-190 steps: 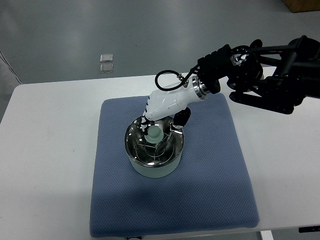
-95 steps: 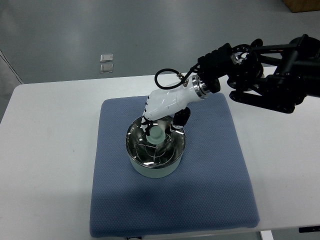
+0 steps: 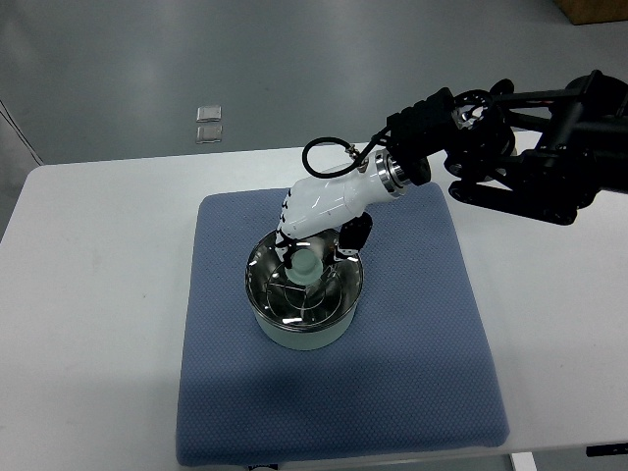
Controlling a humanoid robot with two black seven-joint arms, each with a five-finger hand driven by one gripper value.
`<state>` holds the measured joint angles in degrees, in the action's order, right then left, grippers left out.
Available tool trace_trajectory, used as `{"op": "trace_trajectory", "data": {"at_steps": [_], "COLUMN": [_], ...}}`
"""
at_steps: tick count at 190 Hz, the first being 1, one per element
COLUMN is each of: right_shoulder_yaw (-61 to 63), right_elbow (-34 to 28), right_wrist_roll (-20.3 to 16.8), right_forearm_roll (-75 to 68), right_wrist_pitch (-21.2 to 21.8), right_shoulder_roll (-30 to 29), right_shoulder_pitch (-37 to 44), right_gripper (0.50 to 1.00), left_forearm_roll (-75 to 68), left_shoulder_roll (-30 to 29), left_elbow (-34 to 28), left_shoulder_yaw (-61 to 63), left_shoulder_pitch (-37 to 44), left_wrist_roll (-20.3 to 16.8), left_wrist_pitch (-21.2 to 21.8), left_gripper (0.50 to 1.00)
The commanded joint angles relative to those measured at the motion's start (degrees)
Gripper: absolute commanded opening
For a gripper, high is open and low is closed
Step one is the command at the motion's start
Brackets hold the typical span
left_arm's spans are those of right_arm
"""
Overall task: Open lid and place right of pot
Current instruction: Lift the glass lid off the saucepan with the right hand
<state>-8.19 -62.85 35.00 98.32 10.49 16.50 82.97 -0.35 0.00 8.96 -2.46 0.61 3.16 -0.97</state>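
White right hand (image 3: 319,211), shiny silver lid (image 3: 302,285), pale green pot (image 3: 304,334), textured blue mat (image 3: 412,334), white table (image 3: 98,324).

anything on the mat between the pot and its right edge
No. In the top view, the stretch of blue mat right of the pot is bare; the right hand reaches in from farther back.
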Motion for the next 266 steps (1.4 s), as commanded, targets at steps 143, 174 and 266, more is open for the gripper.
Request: {"op": "trace_trajectory", "data": {"at_steps": [143, 174, 266], "right_shoulder_yaw": [0.01, 0.01, 1.42], "right_elbow": [-0.7, -0.96, -0.35], "right_wrist_roll": [0.0, 0.0, 0.0], "right_forearm_roll": [-0.15, -0.15, -2.7], "right_wrist_pitch": [2.52, 2.61, 2.52], "right_shoulder_roll": [0.37, 0.55, 3.1], "right_shoulder_pitch": [3.69, 3.69, 3.07], "right_gripper": [0.5, 0.5, 0.5], "left_forearm_roll": [0.0, 0.0, 0.0], "left_shoulder_roll": [0.0, 0.0, 0.0], "left_elbow": [0.0, 0.0, 0.0], "left_shoulder_yaw": [0.0, 0.0, 0.0], "left_shoulder_pitch": [0.0, 0.0, 0.0], "left_wrist_roll": [0.0, 0.0, 0.0], "left_wrist_pitch": [0.01, 0.01, 0.01], "left_gripper": [1.0, 1.0, 1.0]}}
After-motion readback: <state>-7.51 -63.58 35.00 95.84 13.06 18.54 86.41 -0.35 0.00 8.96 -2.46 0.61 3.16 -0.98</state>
